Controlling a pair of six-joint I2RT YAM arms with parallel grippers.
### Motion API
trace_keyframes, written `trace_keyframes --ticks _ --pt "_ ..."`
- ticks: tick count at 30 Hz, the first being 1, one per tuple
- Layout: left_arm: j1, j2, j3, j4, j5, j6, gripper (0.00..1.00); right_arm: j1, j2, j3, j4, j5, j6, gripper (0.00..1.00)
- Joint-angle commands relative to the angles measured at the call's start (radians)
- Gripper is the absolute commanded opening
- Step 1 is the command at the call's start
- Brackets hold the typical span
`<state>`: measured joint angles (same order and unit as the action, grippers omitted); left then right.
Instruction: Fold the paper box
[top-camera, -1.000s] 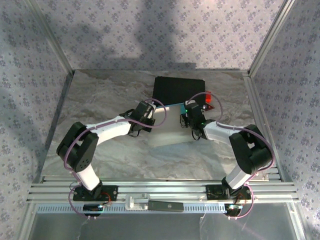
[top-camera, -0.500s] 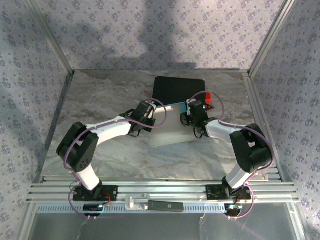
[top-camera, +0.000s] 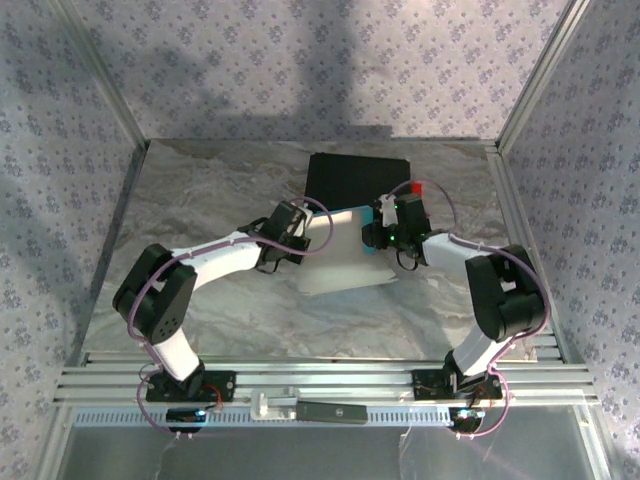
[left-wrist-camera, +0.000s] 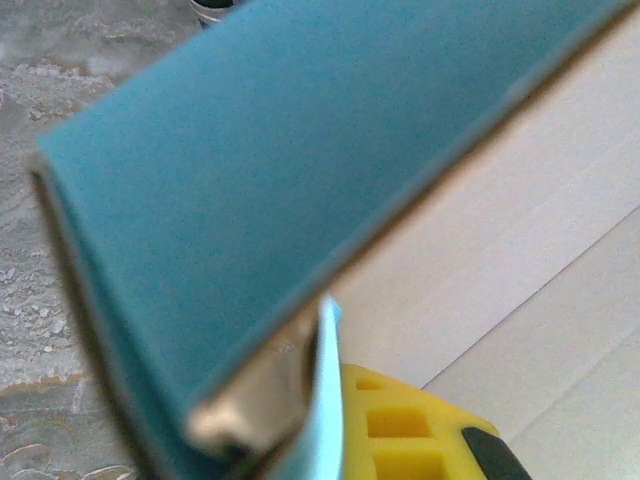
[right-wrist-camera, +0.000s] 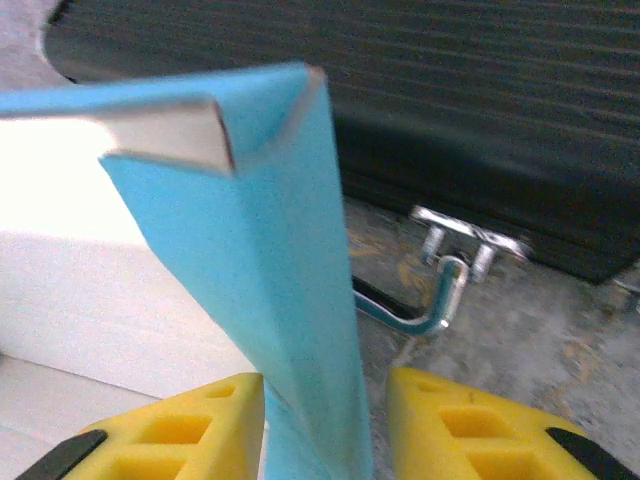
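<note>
The paper box (top-camera: 340, 258) lies partly folded in the middle of the table, white side up, with a cyan flap standing at its right edge. My left gripper (top-camera: 297, 237) is shut on the box's left wall. In the left wrist view one yellow finger (left-wrist-camera: 400, 430) presses a thin cyan wall (left-wrist-camera: 325, 400), and a cyan flap (left-wrist-camera: 280, 160) leans over it. My right gripper (right-wrist-camera: 325, 430) is open astride the upright cyan flap (right-wrist-camera: 280, 260). The flap touches the left finger (right-wrist-camera: 180, 430), with a gap to the right finger (right-wrist-camera: 470, 430).
A black hard case (top-camera: 357, 180) sits just behind the box, its metal latch (right-wrist-camera: 445, 290) close beyond the right gripper. Patterned walls and metal frame posts enclose the table on three sides. Bare marbled surface (top-camera: 200, 200) lies to the left.
The right gripper's jaws have spread apart, loosening off the cyan flap, and its wrist has shifted slightly up and right. The left arm has held still.
</note>
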<state>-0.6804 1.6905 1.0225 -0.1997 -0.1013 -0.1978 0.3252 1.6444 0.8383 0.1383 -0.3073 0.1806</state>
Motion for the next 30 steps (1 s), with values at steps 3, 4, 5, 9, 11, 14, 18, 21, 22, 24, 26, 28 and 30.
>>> trace_keyframes --ticks 3,4,5,9,11,14,18,21,22,24,26,28,30 --pt "0.002 0.005 0.025 -0.095 0.067 0.075 0.00 -0.009 0.031 0.064 -0.007 -0.114 -0.039 0.38" --pt "0.006 0.007 0.027 -0.100 0.070 0.076 0.00 -0.009 0.034 0.065 -0.005 -0.109 -0.039 0.38" --pt "0.007 0.008 0.030 -0.103 0.071 0.078 0.00 -0.010 0.038 0.065 -0.004 -0.104 -0.039 0.38" --pt "0.012 0.006 0.027 -0.105 0.072 0.078 0.00 -0.005 0.046 0.065 -0.009 -0.072 -0.047 0.35" --pt "0.013 0.007 0.028 -0.102 0.072 0.075 0.00 -0.003 0.044 0.056 -0.012 -0.063 -0.054 0.35" --pt "0.014 0.011 0.029 -0.101 0.068 0.069 0.00 0.001 0.032 0.033 -0.013 -0.063 -0.059 0.37" --pt "0.018 0.017 0.030 -0.098 0.068 0.064 0.00 -0.002 -0.018 -0.021 0.001 -0.117 -0.058 0.47" --pt "0.020 0.020 0.031 -0.099 0.070 0.064 0.00 -0.003 -0.049 -0.044 -0.006 -0.151 -0.056 0.53" --pt "0.021 0.021 0.033 -0.101 0.070 0.064 0.00 -0.006 -0.059 -0.048 -0.009 -0.150 -0.053 0.53" --pt "0.023 0.022 0.037 -0.104 0.071 0.064 0.00 -0.016 -0.081 -0.071 0.000 -0.176 -0.038 0.54" --pt "0.029 0.026 0.042 -0.108 0.078 0.065 0.00 -0.024 -0.106 -0.091 0.004 -0.208 -0.030 0.55" --pt "0.037 0.031 0.048 -0.115 0.088 0.067 0.00 -0.029 -0.125 -0.108 0.001 -0.251 -0.024 0.55" --pt "0.044 0.039 0.054 -0.119 0.095 0.071 0.00 -0.031 -0.152 -0.133 0.008 -0.275 -0.007 0.56"
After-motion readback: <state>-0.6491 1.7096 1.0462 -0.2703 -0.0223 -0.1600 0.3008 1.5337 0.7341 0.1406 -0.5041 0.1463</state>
